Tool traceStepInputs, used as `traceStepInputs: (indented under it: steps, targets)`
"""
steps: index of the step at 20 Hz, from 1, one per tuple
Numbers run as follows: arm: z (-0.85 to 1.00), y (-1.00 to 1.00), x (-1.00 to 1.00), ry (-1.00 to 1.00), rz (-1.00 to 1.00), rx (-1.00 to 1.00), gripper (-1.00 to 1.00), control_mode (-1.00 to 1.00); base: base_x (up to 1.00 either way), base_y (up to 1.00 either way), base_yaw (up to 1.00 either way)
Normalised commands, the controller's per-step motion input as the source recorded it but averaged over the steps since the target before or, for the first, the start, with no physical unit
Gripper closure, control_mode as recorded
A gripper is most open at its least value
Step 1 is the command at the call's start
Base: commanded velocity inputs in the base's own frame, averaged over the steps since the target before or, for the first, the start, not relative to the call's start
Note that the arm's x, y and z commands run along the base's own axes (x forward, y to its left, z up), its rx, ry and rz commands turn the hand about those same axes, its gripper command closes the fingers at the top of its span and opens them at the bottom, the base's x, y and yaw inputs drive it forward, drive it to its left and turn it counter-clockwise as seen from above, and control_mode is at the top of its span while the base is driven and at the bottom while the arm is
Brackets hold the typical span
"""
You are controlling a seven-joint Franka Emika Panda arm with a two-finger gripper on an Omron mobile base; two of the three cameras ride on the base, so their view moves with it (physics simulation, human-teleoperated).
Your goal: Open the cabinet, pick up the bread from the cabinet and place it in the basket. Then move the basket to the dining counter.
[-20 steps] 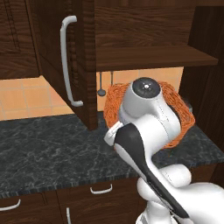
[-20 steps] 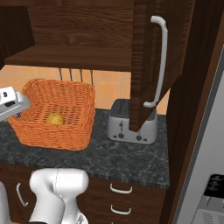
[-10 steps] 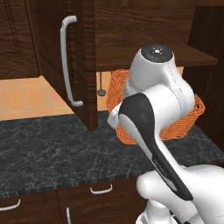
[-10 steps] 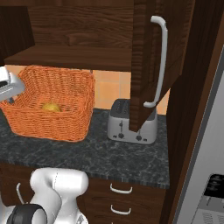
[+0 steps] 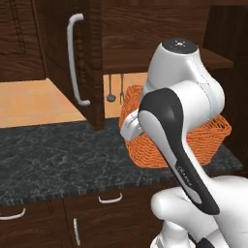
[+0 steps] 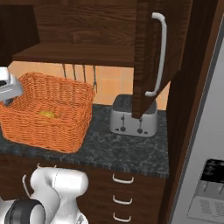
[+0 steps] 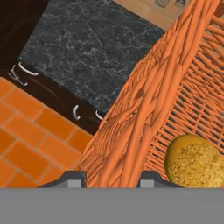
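the black veined worktop (image 6: 131, 151) lies below the gripper (image 7: 111, 177), carrying the toaster (image 6: 132, 116) well off to the gripper's side.

Orange woven basket (image 6: 48, 113), speckled yellow bread (image 7: 194, 164) (black veined worktop (image 5: 53, 155)).

Even, diffuse rendered light is seen throughout, with no glare. Soft shade is cast beneath the dark brown wood wall cabinet (image 6: 83, 52). Textures are rendered slightly soft; no edge distortion is noted.
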Motion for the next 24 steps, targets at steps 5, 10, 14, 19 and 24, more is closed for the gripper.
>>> traceStepInputs:
  steps: [5,10,14,19,24]
  targets:
    - [0.00,0.00,0.00,0.00,0.00,0.00,1.00,1.00,-0.81,0.00,0.39]
    - [0.00,0.00,0.00,0.00,0.00,0.00,1.00,1.00,-0.26,0.00,0.68]
    - [0.00,0.00,0.00,0.00,0.00,0.00,1.00,1.00,-0.01,0.00,0.86]
    - [0.00,0.00,0.00,0.00,0.00,0.00,1.00,1.00,0.00,0.00,0.95]
    - [0.00,0.00,0.00,0.00,0.00,0.00,1.00,1.00,0.00,0.00,0.98]
